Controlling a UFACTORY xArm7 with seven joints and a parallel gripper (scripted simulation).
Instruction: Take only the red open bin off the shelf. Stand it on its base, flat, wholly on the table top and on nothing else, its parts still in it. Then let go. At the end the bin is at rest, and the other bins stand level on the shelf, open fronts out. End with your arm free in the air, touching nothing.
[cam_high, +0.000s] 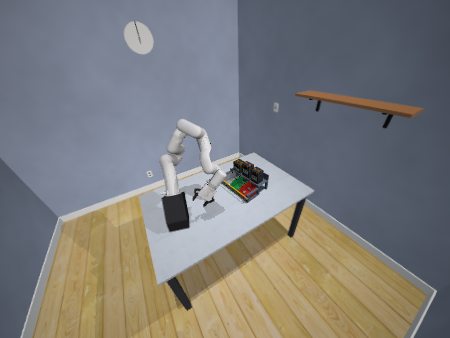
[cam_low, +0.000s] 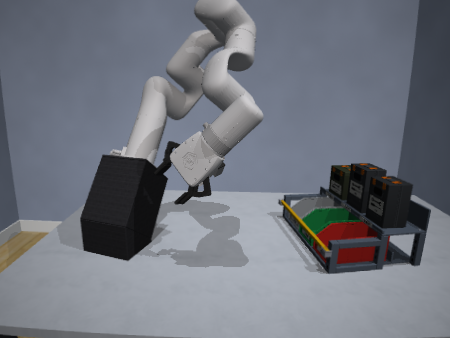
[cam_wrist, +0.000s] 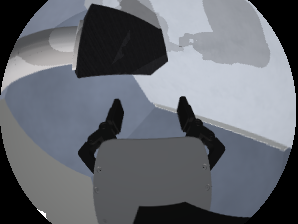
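- The room has blue walls, and a pale counter (cam_high: 240, 225) (cam_low: 225, 300) (cam_wrist: 225, 50) stands on a wood floor (cam_high: 115, 280).
- The white arm (cam_high: 190, 128) (cam_low: 230, 125) bends high over it. If it swings low toward the shelf, its elbow or wrist could bump things.
- The gray shelf (cam_high: 266, 183) (cam_low: 355, 243) holds three bins in its low front part. A hard push could shove it all.
- Three dark boxes (cam_high: 257, 174) (cam_low: 390, 202) stand up behind; a knock could tip them.
- The red bin (cam_high: 246, 186) (cam_low: 350, 242) is on the shelf, at the near end, right beside the green bin (cam_high: 237, 183) (cam_low: 325, 218). Lifting it crooked could drag that one or spill its parts.
- The yellow bar (cam_high: 235, 190) (cam_low: 305, 226) in front could catch its bottom.
- The pincer (cam_high: 201, 203) (cam_low: 167, 186) (cam_wrist: 150, 104) is wide open, holding nothing, and points away from the bins.
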